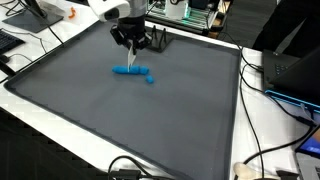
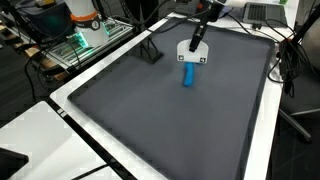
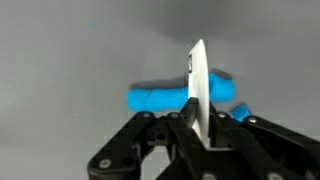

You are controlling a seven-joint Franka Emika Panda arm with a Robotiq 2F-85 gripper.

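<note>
My gripper (image 1: 131, 44) hangs over the far middle of a grey mat (image 1: 120, 115) and is shut on a thin white flat piece (image 3: 198, 85), held edge-down. In an exterior view the piece (image 2: 194, 53) shows as a small white rectangle. Right below it lies a blue roll (image 1: 128, 71), also seen in an exterior view (image 2: 187, 76) and in the wrist view (image 3: 155, 99). A small separate blue bit (image 1: 151, 80) lies beside the roll's end and also shows in the wrist view (image 3: 241, 113). The white piece's lower edge is at the roll; I cannot tell whether they touch.
The mat has a dark border (image 2: 70, 115). A small black stand (image 2: 152, 52) sits on the mat near the gripper. Green electronics (image 2: 84, 40) and cables (image 1: 262, 85) lie beyond the mat's edges.
</note>
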